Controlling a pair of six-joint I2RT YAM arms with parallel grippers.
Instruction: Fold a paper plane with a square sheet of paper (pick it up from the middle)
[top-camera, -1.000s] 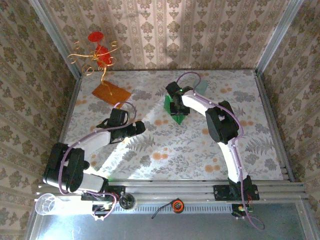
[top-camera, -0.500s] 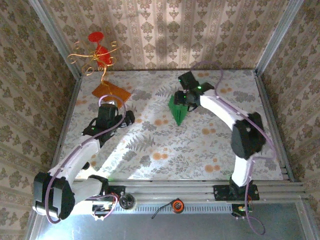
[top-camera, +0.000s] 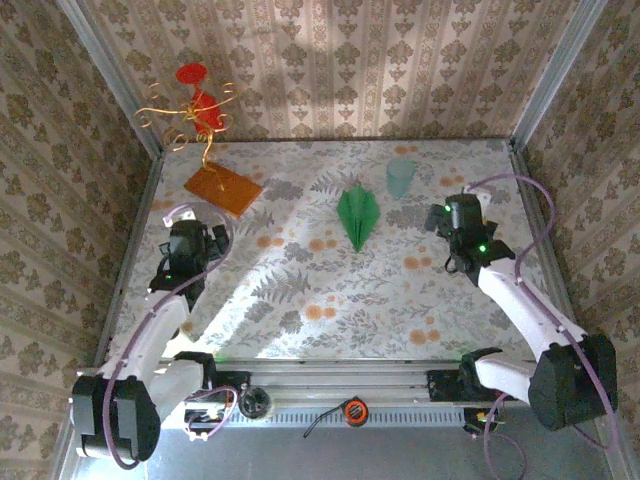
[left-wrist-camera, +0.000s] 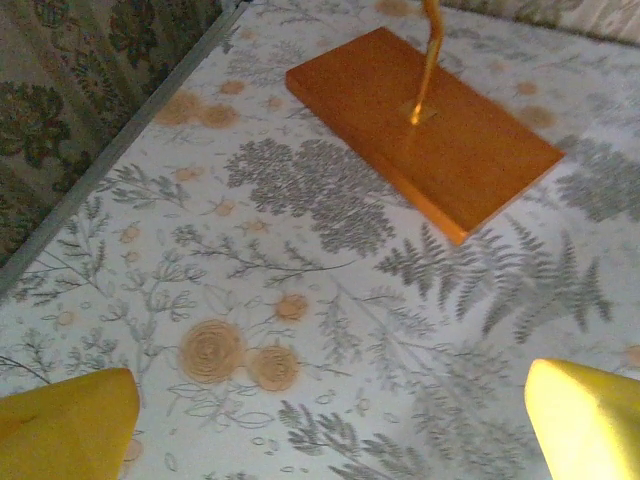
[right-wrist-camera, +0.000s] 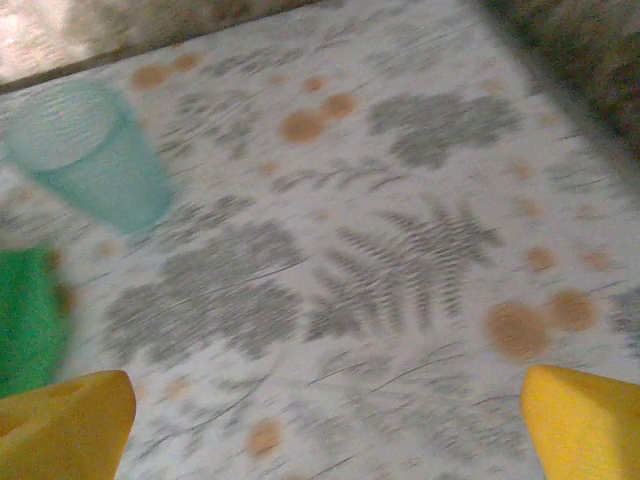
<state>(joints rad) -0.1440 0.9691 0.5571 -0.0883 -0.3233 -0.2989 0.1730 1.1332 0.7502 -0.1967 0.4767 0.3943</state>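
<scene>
The green paper plane (top-camera: 357, 215) lies flat on the table's far middle, a narrow dart with a centre crease, its point towards me. Its green edge (right-wrist-camera: 25, 315) shows at the left of the right wrist view. My right gripper (top-camera: 450, 225) hovers to the plane's right, apart from it, open with nothing between its yellow fingertips (right-wrist-camera: 585, 425). My left gripper (top-camera: 188, 240) is at the table's left side, open and holding nothing, its yellow fingertips (left-wrist-camera: 590, 430) wide apart over bare tablecloth.
An orange-brown board (top-camera: 222, 187) with a gold wire stand and red ornament (top-camera: 198, 105) sits at the far left; the board (left-wrist-camera: 425, 125) lies just ahead of my left gripper. A translucent teal cup (top-camera: 401, 177) stands beside the plane's tail, also the cup (right-wrist-camera: 90, 155). Patterned walls enclose the table.
My right gripper opened, let go of the plane and swung away to the right. The plane now lies alone on the table. My left arm drew back to the left.
</scene>
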